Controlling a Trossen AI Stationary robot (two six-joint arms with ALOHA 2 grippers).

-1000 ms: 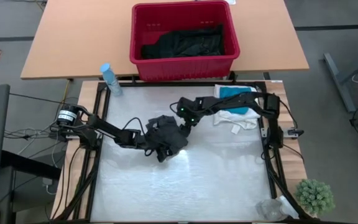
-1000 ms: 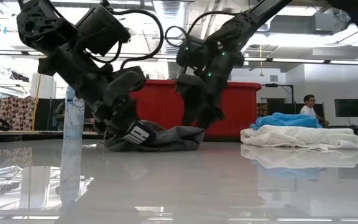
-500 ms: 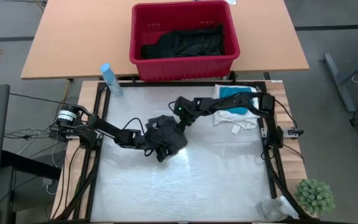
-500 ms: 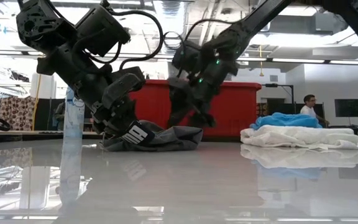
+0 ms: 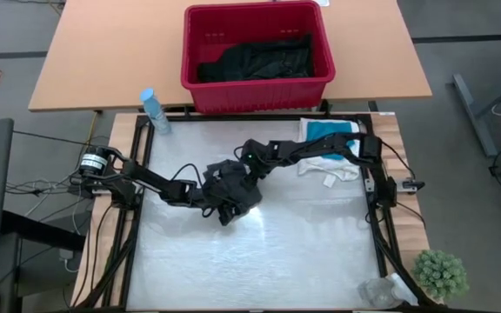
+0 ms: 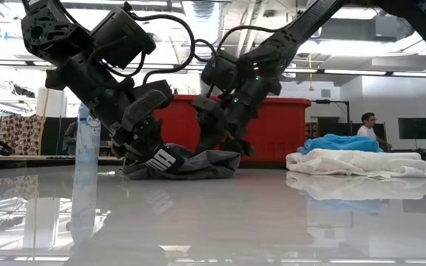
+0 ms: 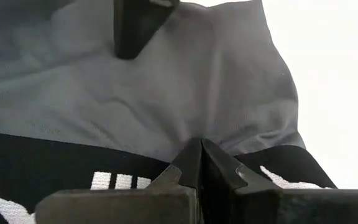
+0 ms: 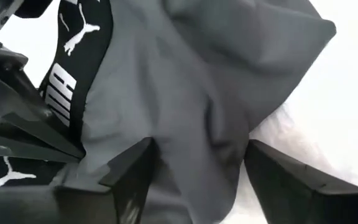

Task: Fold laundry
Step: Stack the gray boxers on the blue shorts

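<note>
Fingers of left gripper [image 7: 199,163] clenched on dark grey garment [image 5: 230,189] waistband at table [image 5: 303,252] centre, right gripper [image 8: 197,162] spread wide over it from two o'clock, white [image 5: 327,165] and teal [image 5: 330,130] garments further that way

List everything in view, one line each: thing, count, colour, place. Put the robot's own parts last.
dark grey garment: one, grey with a black lettered waistband, bunched at the table's middle.
white garment: one, white, folded at the table's right rear.
teal garment: one, teal, on top of the white one.
black garments: a heap, count unclear, inside the basket.
basket: one, red, on the wooden table behind.
bottle: one, pale blue, left rear corner.
plant: one, green, front right corner.
person: one, seated far behind.
left gripper: shut on the grey garment's waistband.
right gripper: fingers spread, over the grey cloth.
</note>
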